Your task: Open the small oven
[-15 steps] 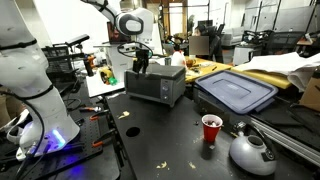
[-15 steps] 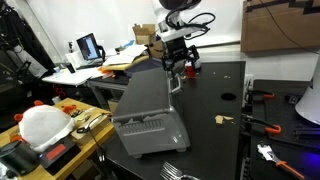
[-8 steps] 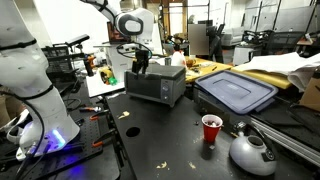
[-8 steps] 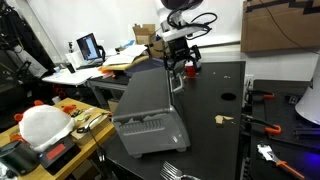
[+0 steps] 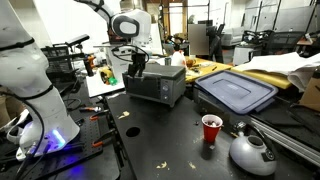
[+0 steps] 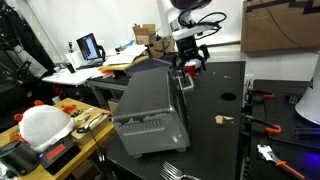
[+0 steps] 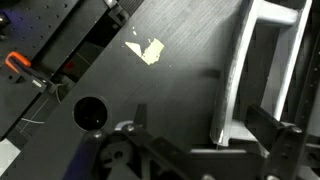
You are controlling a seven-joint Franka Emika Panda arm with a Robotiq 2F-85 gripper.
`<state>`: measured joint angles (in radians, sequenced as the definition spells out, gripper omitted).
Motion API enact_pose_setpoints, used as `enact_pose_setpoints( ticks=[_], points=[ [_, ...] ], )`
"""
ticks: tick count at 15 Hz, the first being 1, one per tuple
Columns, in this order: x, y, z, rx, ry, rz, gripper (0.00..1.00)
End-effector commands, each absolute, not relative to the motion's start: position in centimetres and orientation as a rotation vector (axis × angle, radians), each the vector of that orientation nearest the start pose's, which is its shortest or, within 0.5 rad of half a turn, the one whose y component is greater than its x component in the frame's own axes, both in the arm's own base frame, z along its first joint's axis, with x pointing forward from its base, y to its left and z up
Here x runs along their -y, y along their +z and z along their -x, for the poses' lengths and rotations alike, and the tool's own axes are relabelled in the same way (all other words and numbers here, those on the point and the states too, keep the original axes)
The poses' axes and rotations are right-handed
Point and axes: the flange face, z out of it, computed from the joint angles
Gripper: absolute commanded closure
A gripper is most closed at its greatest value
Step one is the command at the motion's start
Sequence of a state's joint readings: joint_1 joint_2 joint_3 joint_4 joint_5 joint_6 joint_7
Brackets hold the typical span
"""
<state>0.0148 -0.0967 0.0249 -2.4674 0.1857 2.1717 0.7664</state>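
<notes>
The small oven [image 5: 157, 85] is a silver-grey box with a dark glass door, standing on the black table; it shows from the side in an exterior view [image 6: 148, 105]. My gripper [image 5: 135, 70] hangs at the oven's top front edge, also seen in an exterior view [image 6: 187, 72]. In the wrist view the gripper [image 7: 205, 120] is open, and the oven's silver door handle [image 7: 232, 80] runs between its two fingers. The fingers stand apart from the bar on both sides. The door looks shut.
A dark-blue lidded bin [image 5: 236, 92], a red cup [image 5: 211, 129] and a silver kettle [image 5: 250, 152] share the table. A yellow scrap [image 7: 147, 49] and a round table hole [image 7: 90, 114] lie below the gripper. Cluttered desks stand at the table's far side [image 6: 90, 47].
My gripper has shifted a little sideways past the oven's top front edge, bringing the handle between its fingers. The oven has not moved.
</notes>
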Motion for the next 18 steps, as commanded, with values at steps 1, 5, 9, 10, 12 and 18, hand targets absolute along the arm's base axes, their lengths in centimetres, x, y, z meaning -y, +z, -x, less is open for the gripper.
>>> enact_pose_setpoints(
  ticks=[1, 5, 9, 10, 12, 18],
  points=[
    [0.0, 31.5, -41.6, -1.27, 0.343, 2.796, 0.0],
    [1.6, 31.4, -39.2, -1.277, 0.362, 2.798, 0.0],
    [3.0, 32.3, -37.7, -1.265, 0.343, 2.789, 0.0],
    [3.2, 32.5, -37.4, -1.269, 0.338, 2.79, 0.0],
    [3.6, 33.0, -36.8, -1.285, 0.313, 2.794, 0.0],
    [4.4, 35.8, -36.9, -1.242, 0.192, 2.823, 0.0]
  ],
)
